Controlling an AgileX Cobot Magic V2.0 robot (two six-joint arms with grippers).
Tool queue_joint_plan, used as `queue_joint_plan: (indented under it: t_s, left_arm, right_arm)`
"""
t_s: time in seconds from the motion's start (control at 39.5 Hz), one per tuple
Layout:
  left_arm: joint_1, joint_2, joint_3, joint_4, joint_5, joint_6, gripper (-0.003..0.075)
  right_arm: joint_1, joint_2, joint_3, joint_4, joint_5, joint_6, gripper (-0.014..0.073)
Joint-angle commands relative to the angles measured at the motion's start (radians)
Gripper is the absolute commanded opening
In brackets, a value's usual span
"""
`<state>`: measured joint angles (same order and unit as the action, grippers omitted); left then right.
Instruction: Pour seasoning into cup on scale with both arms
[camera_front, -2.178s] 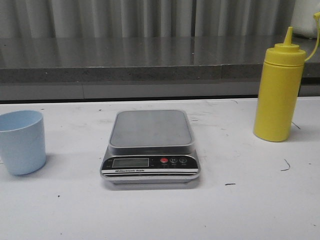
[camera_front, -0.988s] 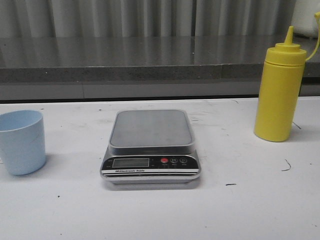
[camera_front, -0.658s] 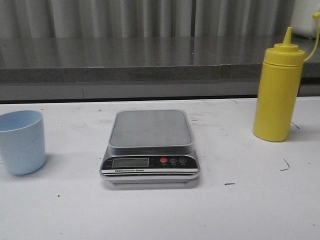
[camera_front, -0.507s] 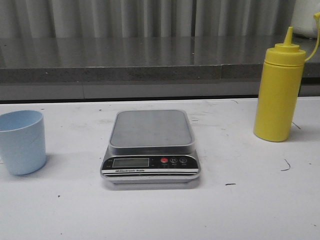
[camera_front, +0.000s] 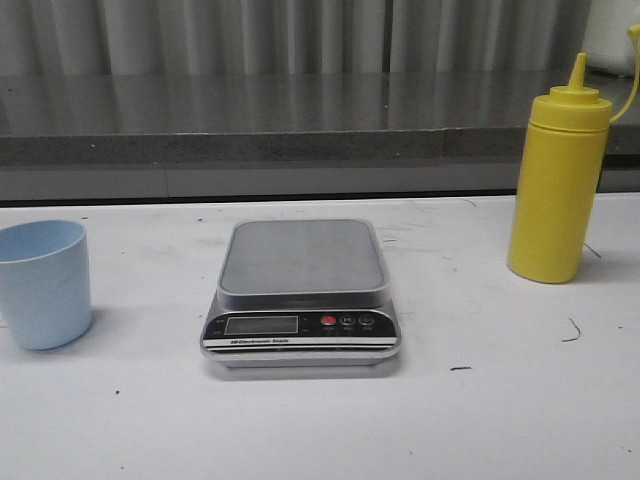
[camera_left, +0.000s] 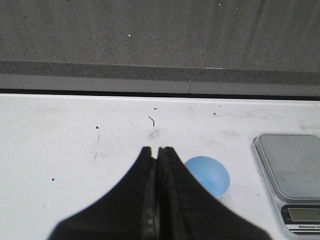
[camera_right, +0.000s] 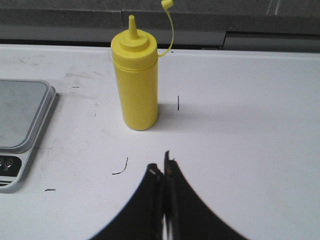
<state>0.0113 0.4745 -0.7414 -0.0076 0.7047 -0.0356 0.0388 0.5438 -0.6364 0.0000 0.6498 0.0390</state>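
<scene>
The scale (camera_front: 300, 290) sits mid-table with its steel platform bare; it also shows in the left wrist view (camera_left: 292, 170) and the right wrist view (camera_right: 20, 125). The pale blue cup (camera_front: 42, 283) stands upright on the table at the far left, apart from the scale, and appears from above as a blue disc (camera_left: 209, 175). The yellow seasoning bottle (camera_front: 556, 180) stands upright at the right, its nozzle uncapped, the cap dangling on a strap (camera_right: 135, 80). My left gripper (camera_left: 156, 150) is shut and empty, above the table beside the cup. My right gripper (camera_right: 161, 167) is shut and empty, short of the bottle. Neither gripper shows in the front view.
A grey stone ledge (camera_front: 300, 120) runs along the table's back edge with a ribbed wall behind it. The white tabletop (camera_front: 470, 420) carries small dark scuff marks (camera_right: 120, 167).
</scene>
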Motion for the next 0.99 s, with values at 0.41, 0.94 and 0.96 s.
queue_joint_plan:
  t_s: [0.41, 0.94, 0.96]
  left_arm:
    - [-0.006, 0.027, -0.031, -0.011, -0.051, -0.002, 0.0261]
    - [-0.032, 0.266, -0.132, -0.079, 0.135, 0.048, 0.0529]
    - [-0.039, 0.286, -0.142, -0.079, 0.144, 0.048, 0.0529]
  right_arm:
    - [0.001, 0.036, -0.027, -0.016, -0.043, -0.02, 0.0327]
    - [0.001, 0.036, -0.027, -0.016, -0.041, -0.02, 0.0487]
    - [0.001, 0.036, -0.027, -0.016, -0.041, -0.02, 0.0487]
